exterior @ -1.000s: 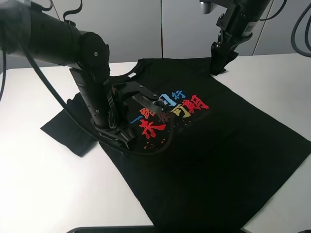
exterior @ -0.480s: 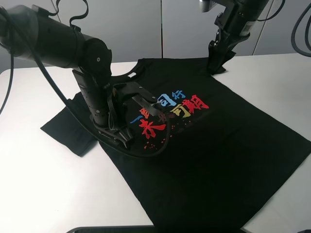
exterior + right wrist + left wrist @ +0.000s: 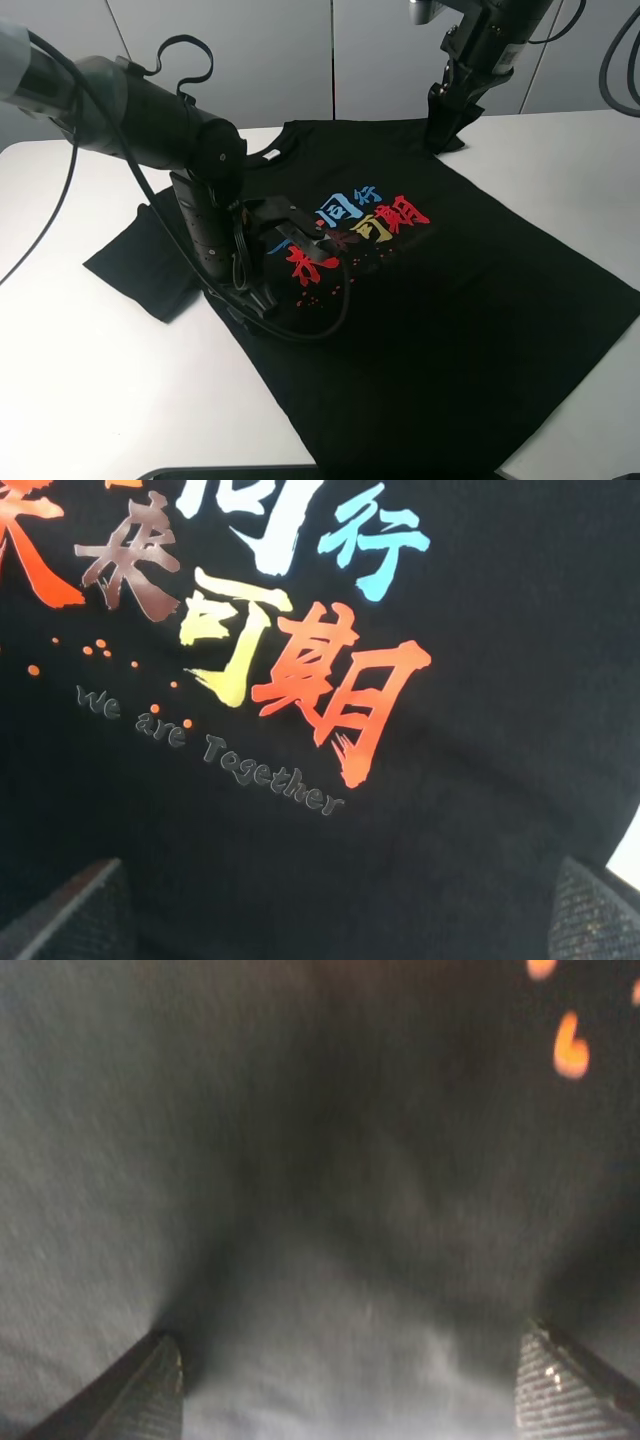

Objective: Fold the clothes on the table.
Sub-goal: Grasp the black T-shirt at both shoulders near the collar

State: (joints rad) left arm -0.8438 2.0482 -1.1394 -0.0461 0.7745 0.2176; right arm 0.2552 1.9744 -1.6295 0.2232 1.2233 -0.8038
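The clothes, one black T-shirt [image 3: 450, 300] with red, blue and yellow characters [image 3: 360, 220], lie spread flat on the white table [image 3: 90, 380]. My left gripper [image 3: 258, 298] points down onto the shirt's left side beside the red print dots [image 3: 570, 1048]. Its fingers [image 3: 150, 1385] stand wide apart just over the fabric, open, nothing between them [image 3: 360, 1385]. My right gripper [image 3: 445, 135] hangs over the far shoulder of the shirt. It is open too [image 3: 335, 905], and the printed characters [image 3: 330, 690] fill its wrist view.
The left sleeve [image 3: 140, 265] lies out to the left of the left arm. Grey wall panels [image 3: 330, 60] stand behind the table. A dark object [image 3: 230, 472] shows at the near table edge. A cable loop [image 3: 310, 320] hangs from the left arm onto the shirt.
The left gripper has come lower onto the shirt. The right gripper held still. Both stayed open.
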